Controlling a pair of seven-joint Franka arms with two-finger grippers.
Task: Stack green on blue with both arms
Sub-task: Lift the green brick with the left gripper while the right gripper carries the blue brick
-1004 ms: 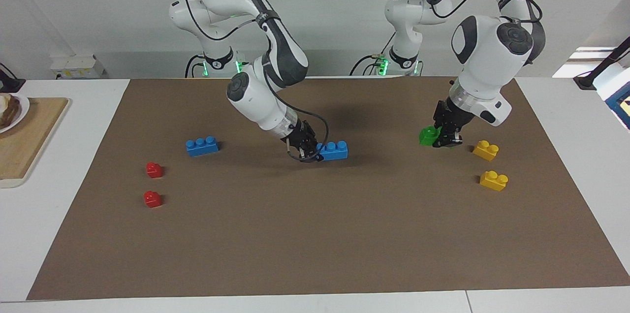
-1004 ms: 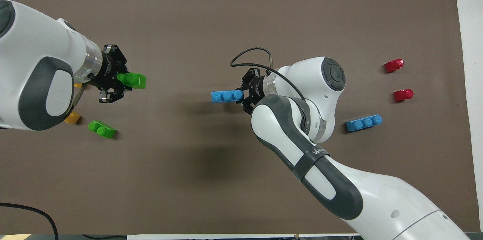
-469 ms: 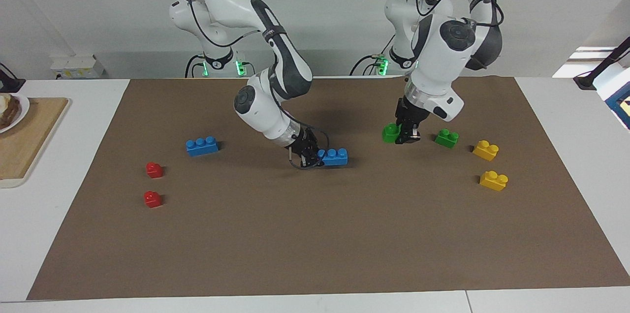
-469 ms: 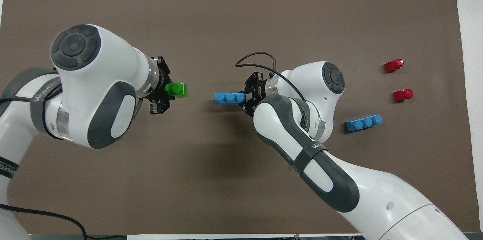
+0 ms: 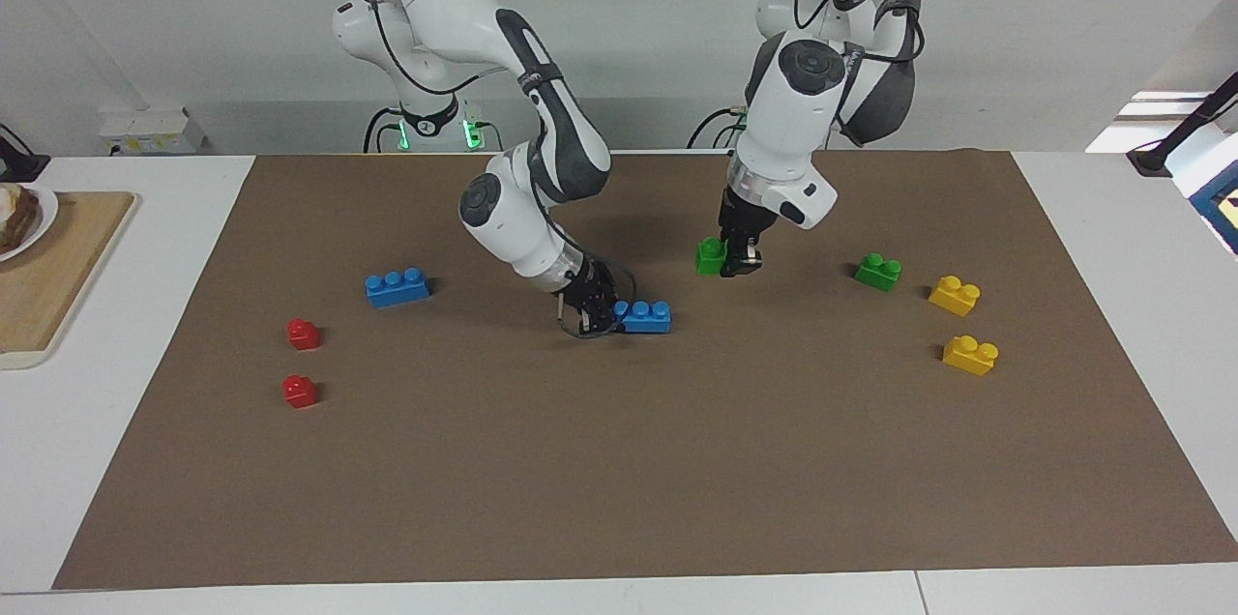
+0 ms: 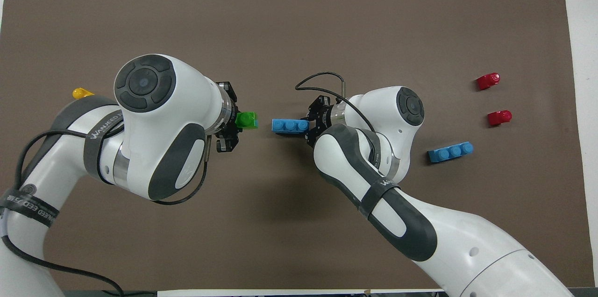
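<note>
Both grippers are gripping bricks — left gripper (image 5: 732, 259) clenching green (image 5: 711, 255) above mat centre, right gripper (image 5: 598, 310) clamping blue (image 5: 645, 315) nr it, bricks apart.

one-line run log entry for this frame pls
left pincer: shut on small green plastic two-stud brick, raised | right pincer: shut on blue plastic three-stud brick at mat level | stack: not yet joined

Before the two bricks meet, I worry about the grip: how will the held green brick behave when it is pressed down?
The green brick, shut in the left gripper, looks like rigid moulded plastic, so it should not flex. Its smooth glossy sides may slip in the fingers. It looks small and probably light, so the blue brick held by the right gripper likely takes the load.
</note>
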